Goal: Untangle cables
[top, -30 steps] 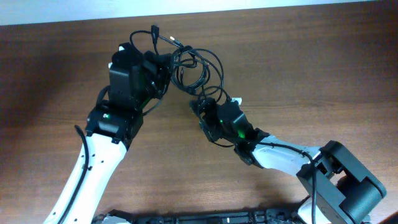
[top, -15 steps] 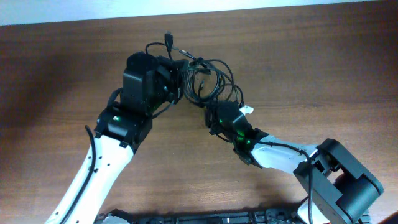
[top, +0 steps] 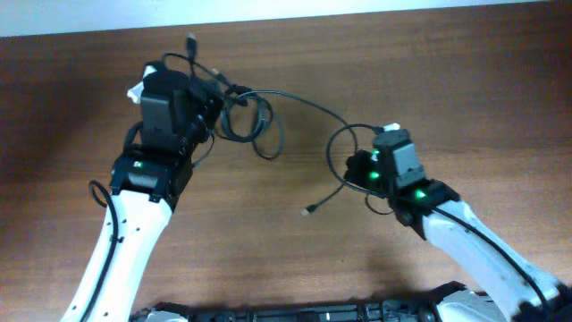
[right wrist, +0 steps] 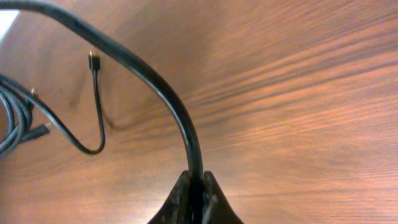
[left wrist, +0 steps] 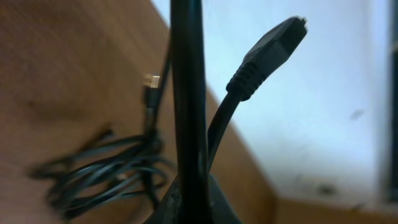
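The cables (top: 253,125) lie as a black bundle of loops at the upper left of the table. My left gripper (top: 213,100) is shut on a cord of that bundle; in the left wrist view this cord (left wrist: 189,106) rises straight up from the jaws, with a black plug (left wrist: 273,46) beside it. One cable (top: 304,101) runs from the bundle rightward to my right gripper (top: 355,170), which is shut on it. In the right wrist view this cable (right wrist: 143,68) curves up and to the left from the jaws. Its free plug end (top: 309,210) rests on the wood.
The brown wooden table (top: 465,89) has a white wall strip (top: 268,11) along its far edge. The left arm (top: 125,233) reaches in from the lower left, the right arm (top: 474,241) from the lower right.
The right gripper has shut on one cable and moved right, drawing it out of the bundle. The left gripper has carried the bundle to the left, so the arms stand farther apart.
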Tool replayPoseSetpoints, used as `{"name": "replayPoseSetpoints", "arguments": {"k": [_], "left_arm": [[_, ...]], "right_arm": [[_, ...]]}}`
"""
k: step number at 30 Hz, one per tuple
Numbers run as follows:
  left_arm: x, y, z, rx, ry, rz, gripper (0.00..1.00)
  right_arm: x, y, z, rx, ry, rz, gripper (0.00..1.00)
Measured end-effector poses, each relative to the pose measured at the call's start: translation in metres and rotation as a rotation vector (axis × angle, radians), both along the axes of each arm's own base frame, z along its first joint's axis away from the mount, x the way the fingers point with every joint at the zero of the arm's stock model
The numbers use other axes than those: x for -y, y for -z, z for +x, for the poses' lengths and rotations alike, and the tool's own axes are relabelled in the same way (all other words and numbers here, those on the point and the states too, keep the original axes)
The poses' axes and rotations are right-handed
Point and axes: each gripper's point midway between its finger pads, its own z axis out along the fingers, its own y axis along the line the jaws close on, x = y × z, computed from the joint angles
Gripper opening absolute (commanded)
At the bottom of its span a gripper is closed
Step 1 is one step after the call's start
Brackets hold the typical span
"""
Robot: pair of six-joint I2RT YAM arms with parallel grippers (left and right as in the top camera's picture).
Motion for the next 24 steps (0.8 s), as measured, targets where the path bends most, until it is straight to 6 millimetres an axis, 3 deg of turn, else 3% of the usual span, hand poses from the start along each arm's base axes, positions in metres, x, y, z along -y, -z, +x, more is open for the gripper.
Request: {"name": "replayPoseSetpoints", "arguments": {"k": [1, 2, 4, 6, 7, 8, 9, 10, 11, 13, 15, 18, 21, 23, 24], "left_arm": [[0.011, 0.014, -0.012, -0.059, 0.079, 0.044, 0.0], [0.018, 0.023, -0.018, -0.09, 0.124, 0.058, 0.0], [0.056, 0.052, -0.03, -0.177, 0.302, 0.058, 0.1], [0.091, 0.084, -0.041, -0.246, 0.482, 0.078, 0.27], [0.101, 0.102, -0.049, -0.303, 0.54, 0.09, 0.4], [0.106, 0.133, -0.064, -0.418, 0.596, 0.11, 0.53], [0.103, 0.152, -0.074, -0.498, 0.605, 0.129, 0.68], [0.094, 0.169, -0.084, -0.584, 0.594, 0.163, 0.72], [0.08, 0.184, -0.094, -0.666, 0.567, 0.219, 0.7], [0.06, 0.2, -0.105, -0.754, 0.519, 0.309, 0.52], [0.056, 0.2, -0.091, -0.698, 0.515, 0.366, 0.59], [0.069, 0.191, -0.056, -0.461, 0.682, 0.5, 0.56], [0.076, 0.182, -0.038, -0.348, 0.721, 0.543, 0.49], [0.082, 0.189, -0.032, -0.33, 0.735, 0.553, 0.5], [0.096, 0.204, -0.028, -0.317, 0.762, 0.566, 0.52]], "right_arm": [[0.009, -0.01, -0.001, 0.027, 0.002, -0.012, 0.1], [0.017, -0.018, -0.003, 0.049, -0.001, -0.03, 0.18], [0.022, -0.02, -0.003, 0.064, -0.014, -0.053, 0.35], [0.027, -0.02, -0.002, 0.067, -0.014, -0.069, 0.57], [0.032, -0.016, -0.005, 0.046, -0.011, -0.08, 0.62], [0.038, -0.01, -0.01, 0.013, -0.002, -0.093, 0.64], [0.044, -0.006, -0.013, -0.009, 0.005, -0.105, 0.66], [0.051, -0.001, -0.016, -0.037, 0.019, -0.114, 0.66], [0.052, 0.0, -0.018, -0.044, 0.018, -0.117, 0.66], [0.052, 0.001, -0.019, -0.05, 0.017, -0.119, 0.66], [0.052, 0.001, -0.019, -0.05, 0.017, -0.119, 0.66], [0.052, 0.001, -0.019, -0.052, 0.017, -0.119, 0.66], [0.052, 0.001, -0.019, -0.05, 0.017, -0.119, 0.66], [0.052, 0.001, -0.019, -0.052, 0.017, -0.119, 0.66], [0.052, 0.001, -0.02, -0.054, 0.017, -0.119, 0.66]]}}
